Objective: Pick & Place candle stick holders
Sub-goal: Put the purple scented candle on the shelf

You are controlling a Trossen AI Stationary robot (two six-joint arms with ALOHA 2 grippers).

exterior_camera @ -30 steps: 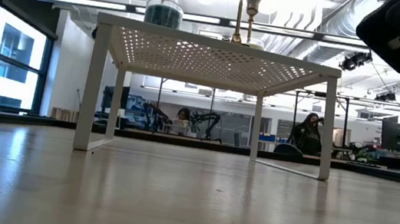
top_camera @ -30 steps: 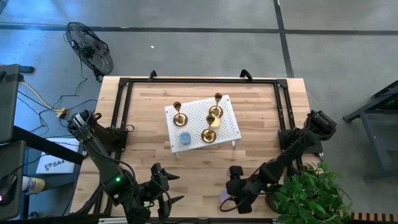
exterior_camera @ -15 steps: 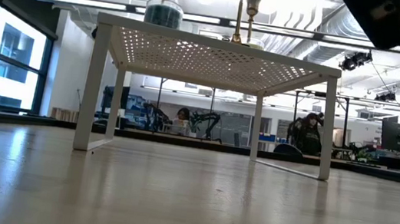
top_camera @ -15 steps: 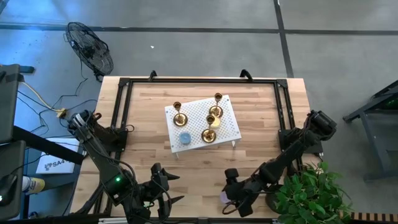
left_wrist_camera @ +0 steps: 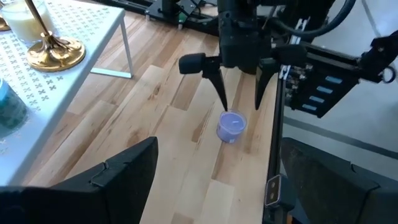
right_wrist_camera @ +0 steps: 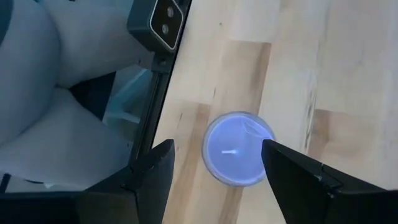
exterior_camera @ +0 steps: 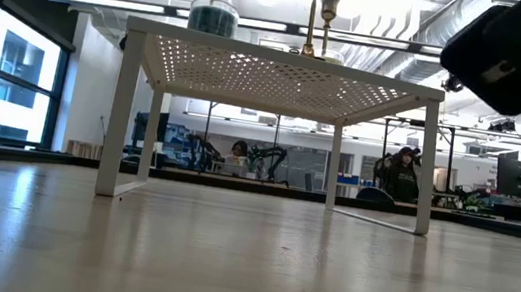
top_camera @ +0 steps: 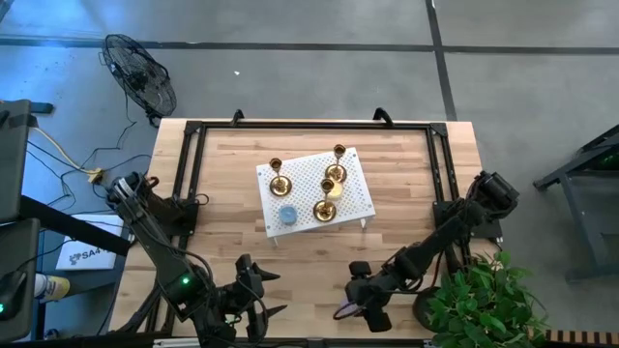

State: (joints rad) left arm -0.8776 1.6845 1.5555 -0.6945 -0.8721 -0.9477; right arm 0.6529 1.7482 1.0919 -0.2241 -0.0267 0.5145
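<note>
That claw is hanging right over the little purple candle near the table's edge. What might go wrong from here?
The right gripper hovers open above the purple candle, which looks off-centre between its fingers; one finger might land on the rim and tip it. The candle sits close to the table edge, so a nudge might push it off. The brass candlesticks on the white rack look top-heavy and might topple if the rack is bumped.

A light wooden table [top_camera: 406, 174] fills the frame's centre. On it, at the middle, stands a white perforated stand [top_camera: 358, 198] on 4 legs. Near the lower edge, right of centre, sits 1 purple candle [top_camera: 347, 307].
</note>
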